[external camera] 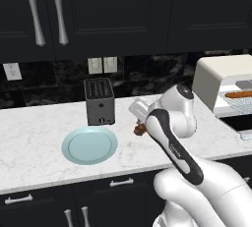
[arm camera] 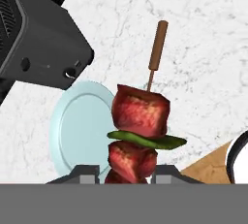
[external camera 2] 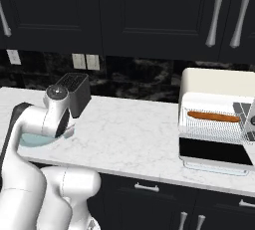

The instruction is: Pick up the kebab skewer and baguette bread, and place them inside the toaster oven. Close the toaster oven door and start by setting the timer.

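The skewer point(arm camera: 138, 131), red chunks with a green slice, is lifted above the counter. The baguette point(external camera 2: 213, 117) lies on the rack inside the oven point(external camera 2: 219, 92), whose door point(external camera 2: 215, 151) hangs open.

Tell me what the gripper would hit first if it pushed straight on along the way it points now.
Shut on the kebab skewer, the gripper points down at the marble counter. Probably the skewer's brown handle tip would meet bare counter first, beside the blue plate and the slot toaster; depth is unclear.
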Controlling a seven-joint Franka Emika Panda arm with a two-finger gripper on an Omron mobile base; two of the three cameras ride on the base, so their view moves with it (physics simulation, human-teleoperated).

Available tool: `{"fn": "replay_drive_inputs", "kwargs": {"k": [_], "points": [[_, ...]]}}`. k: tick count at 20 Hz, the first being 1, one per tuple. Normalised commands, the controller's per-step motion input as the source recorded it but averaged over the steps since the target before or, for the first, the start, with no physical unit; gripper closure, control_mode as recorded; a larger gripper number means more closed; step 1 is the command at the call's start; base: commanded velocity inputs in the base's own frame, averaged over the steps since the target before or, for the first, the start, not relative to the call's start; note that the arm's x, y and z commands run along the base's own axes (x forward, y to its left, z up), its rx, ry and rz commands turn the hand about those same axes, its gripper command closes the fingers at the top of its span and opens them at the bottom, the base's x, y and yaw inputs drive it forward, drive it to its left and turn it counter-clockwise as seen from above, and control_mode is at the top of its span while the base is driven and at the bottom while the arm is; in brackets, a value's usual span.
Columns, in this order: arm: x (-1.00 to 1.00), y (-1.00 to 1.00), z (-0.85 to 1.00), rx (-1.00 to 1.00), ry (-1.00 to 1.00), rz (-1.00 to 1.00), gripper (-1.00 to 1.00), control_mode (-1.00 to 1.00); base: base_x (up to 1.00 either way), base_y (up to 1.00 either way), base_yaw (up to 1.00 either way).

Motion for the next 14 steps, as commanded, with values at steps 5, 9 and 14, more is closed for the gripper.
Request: {"fn": "replay_drive_inputs", "kwargs": {"k": [5, 9, 14], "points": [[0.00, -1.00, 0.33, 0.00, -0.05, -0.19, 1.00, -1.00, 0.00, 0.00, 0.00], [0.00, -1.00, 0.36, 0.00, -0.01, -0.24, 1.00, -1.00, 0.00, 0.00, 0.00], [0.00, -0.99, 0.41, 0.00, 0.00, -0.21, 1.00, -1.00, 0.00, 0.00, 0.00]]}}
